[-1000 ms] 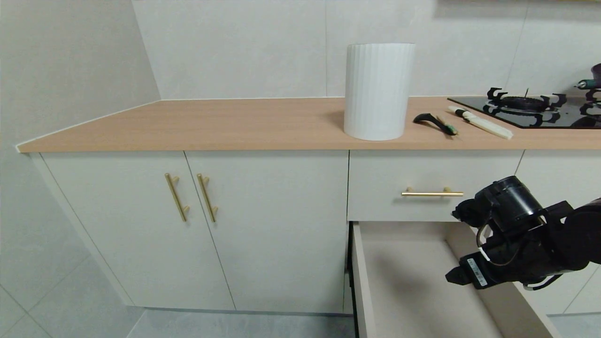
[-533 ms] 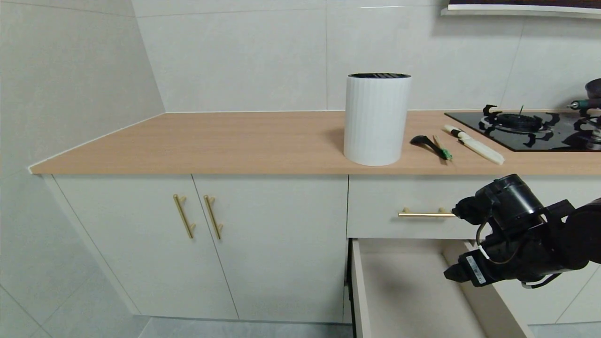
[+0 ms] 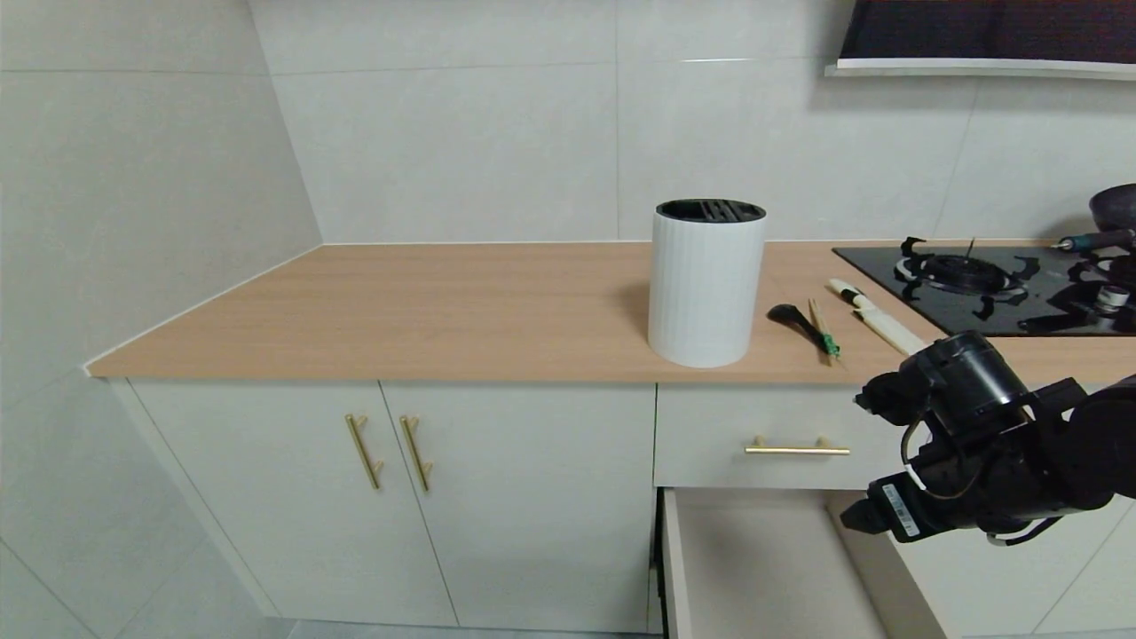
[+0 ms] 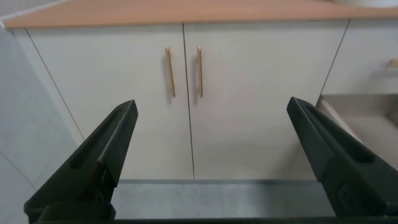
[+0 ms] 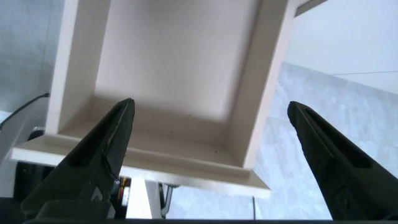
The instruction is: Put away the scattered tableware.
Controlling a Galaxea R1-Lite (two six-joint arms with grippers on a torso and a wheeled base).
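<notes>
The right gripper [image 5: 208,109] is hanging spread over the open drawer [image 5: 180,56], the left gripper [image 4: 211,106] spread facing cupboard doors [image 4: 242,93]; spoon [image 3: 792,318], chopsticks [image 3: 823,333] and knife [image 3: 874,324] are lying at three o'clock of the holder [image 3: 706,282]

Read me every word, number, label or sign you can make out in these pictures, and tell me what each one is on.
On the right gripper, a white sticker: dark print, too small to read.
No text is visible on the white ribbed holder, the cabinet doors or the open drawer.
Nothing else is legible.
</notes>
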